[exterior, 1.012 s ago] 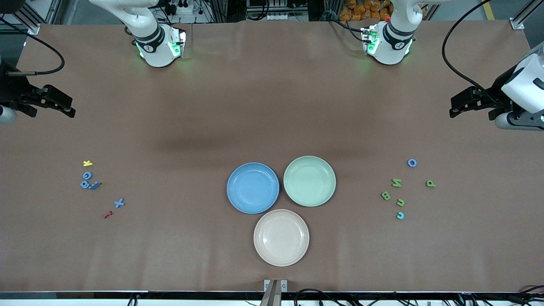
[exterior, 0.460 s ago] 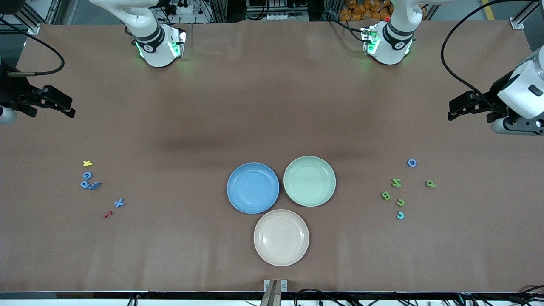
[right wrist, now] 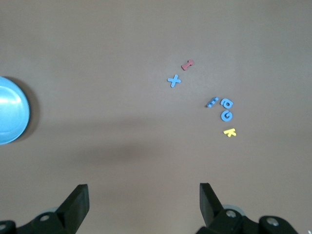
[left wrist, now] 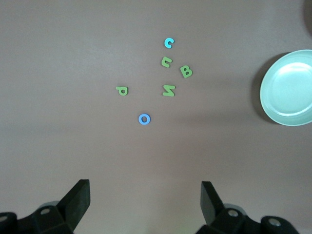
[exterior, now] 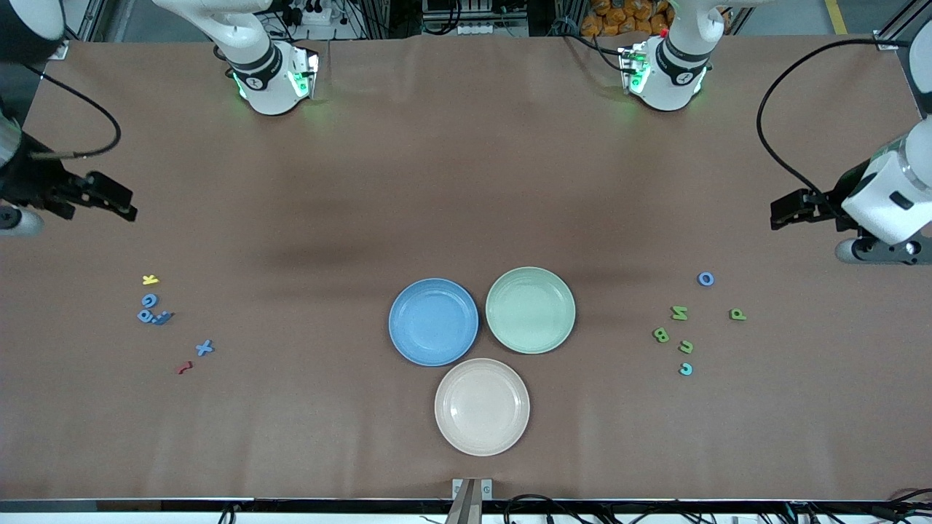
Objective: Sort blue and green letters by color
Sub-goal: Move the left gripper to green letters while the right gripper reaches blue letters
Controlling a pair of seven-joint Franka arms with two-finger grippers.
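Brown paper covers the table (exterior: 466, 182), where small chunky letters lie in two clusters. Toward the right arm's end: four blue letters (exterior: 205, 348), an X and G readable among them, with one yellow letter (exterior: 150, 279) and one red letter (exterior: 184, 367). Toward the left arm's end: four green letters (exterior: 678, 313), including N, B and P, plus a blue O (exterior: 705, 279) and a turquoise C (exterior: 685, 369). Three plates sit between: blue plate (exterior: 433, 322), green plate (exterior: 530, 310), cream plate (exterior: 482, 406). Left gripper (exterior: 790, 209) and right gripper (exterior: 109, 198) hover over bare table, jaws spread, holding nothing.
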